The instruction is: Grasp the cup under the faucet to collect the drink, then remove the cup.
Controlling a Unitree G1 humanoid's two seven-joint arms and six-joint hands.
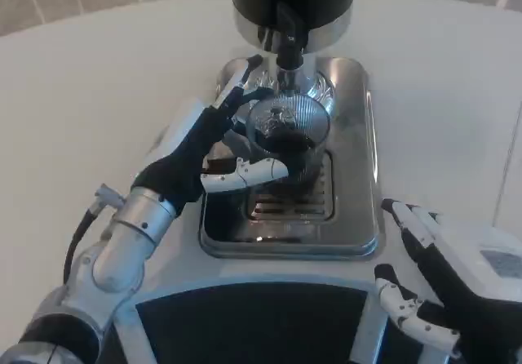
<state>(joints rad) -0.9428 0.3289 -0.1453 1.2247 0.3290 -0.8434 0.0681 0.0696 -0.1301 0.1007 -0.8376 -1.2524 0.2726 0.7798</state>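
Note:
A clear ribbed glass cup (287, 135) with dark drink in it stands on the chrome drip tray (351, 160), directly below the black faucet (287, 42) of the dispenser. My left hand (214, 148) is open around the cup's left side, not yet gripping it: fingers reach around the far rim and the thumb wraps across its front. My right hand (432, 286) is held in the air at the right, off the tray's near right corner, fingers apart and holding nothing.
The dispenser's black and chrome body (292, 1) rises behind the cup at the top. A slotted grate (292, 205) lies in the tray in front of the cup. White table surface (81, 103) spreads to both sides. A dark panel (253, 323) sits at the near edge.

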